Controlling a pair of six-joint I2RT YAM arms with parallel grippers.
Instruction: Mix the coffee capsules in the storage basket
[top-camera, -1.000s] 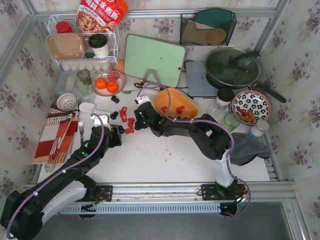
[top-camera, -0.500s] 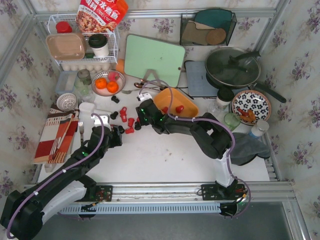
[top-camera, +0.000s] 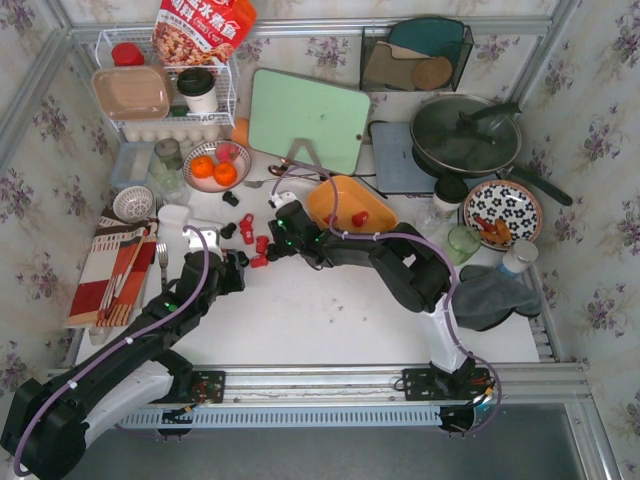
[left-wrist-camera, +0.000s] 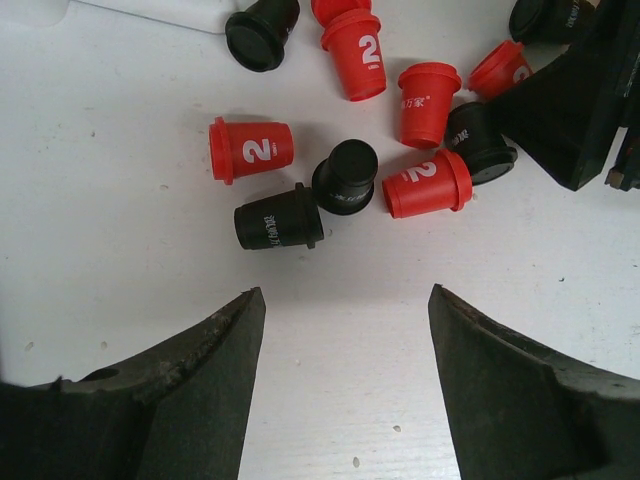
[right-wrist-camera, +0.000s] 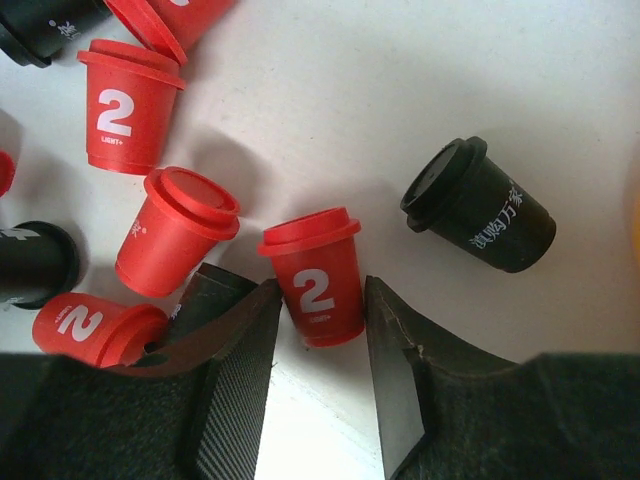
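The right claw (right-wrist-camera: 320, 292) has its jaws parted round a red capsule (right-wrist-camera: 312, 275) that lies on its side on the tabletop (top-camera: 320, 310). Each jaw sits close against the capsule's flank, but whether they are pinching it or only bracketing it cannot be told. Straddling it low like this looks like the set-up for carrying one pod to the storage basket (top-camera: 360, 195), which sits just to the right of this claw in the overhead view. A black capsule (right-wrist-camera: 485, 220) lies on the basket side of the held one, clear of the jaws.

The rest of the coffee capsules (left-wrist-camera: 428, 185) are scattered on the tabletop left of the basket, red and black muddled together, some upright and some tipped over. Only two red pods show inside the basket — so most of the task looks undone.

The left claw (left-wrist-camera: 345, 295) hangs farther left of the basket with its jaws spread wide and nothing between them. It faces the near edge of the scatter, probably waiting for its own pick without crowding the right arm.
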